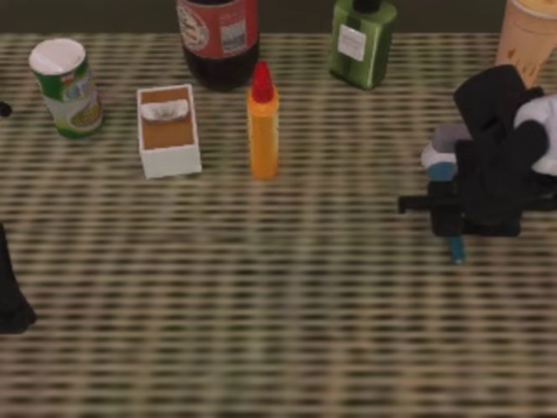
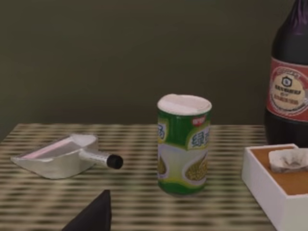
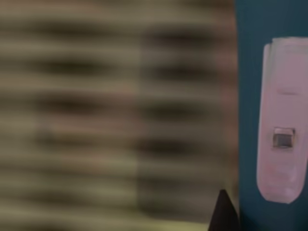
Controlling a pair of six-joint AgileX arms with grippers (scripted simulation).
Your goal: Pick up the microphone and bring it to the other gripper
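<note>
Along the right edge of the right wrist view, the microphone (image 3: 250, 96) shows its teal handle and white strip. From above, the right gripper (image 1: 454, 209) sits directly over it at the table's (image 1: 305, 305) right side; whether its fingers pinch the handle cannot be told. White head (image 1: 439, 148) and teal tip protrude either side. Farther left stand a yellow bottle (image 1: 262, 131) and white box (image 1: 168, 131). The left gripper (image 1: 10, 305) sits parked at the left edge.

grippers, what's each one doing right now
Left gripper: parked at the table's left edge, cannot tell.
Right gripper: over the microphone, grip cannot be told.
</note>
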